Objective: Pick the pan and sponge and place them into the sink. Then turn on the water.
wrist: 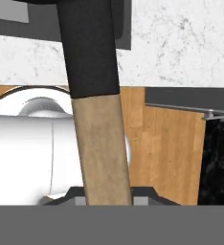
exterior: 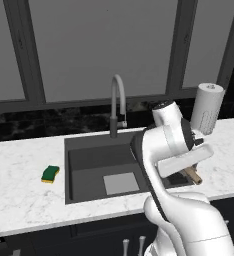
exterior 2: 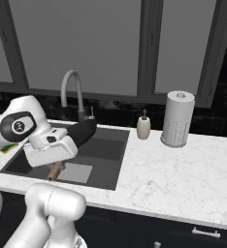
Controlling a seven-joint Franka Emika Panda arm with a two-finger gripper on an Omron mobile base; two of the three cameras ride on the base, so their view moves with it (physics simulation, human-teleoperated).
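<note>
The pan [exterior 2: 81, 131] is held clear of the counter, its black body seen in the right base view above the far part of the sink [exterior 2: 110, 160], and its light wooden handle [wrist: 102, 148] runs up the middle of the hand view from between the fingers. The gripper [exterior 2: 55, 169] is clamped on that handle near its free end, whose tip is seen poking out below the hand in both base views; gripping there probably keeps the fingers away from the heavy round body, though it leaves the weight hanging far from the grasp, so a tilt or slip is a risk that may be judged real. The pan appears carried level or slightly nose-up, which suits lowering it into the basin without catching the rim. The sink floor with its lighter square patch [exterior: 121, 183] lies open beneath. The sponge [exterior: 50, 174] rests on the marble counter [exterior: 19, 190] just left of the sink, apart from its edge, not yet picked. At the far rim the gooseneck faucet [exterior: 117, 102] stands, and no water stream is visible. Farther right, a soap bottle [exterior 2: 143, 127] and a paper towel roll [exterior 2: 177, 119] stand on the counter, well away from the work.
</note>
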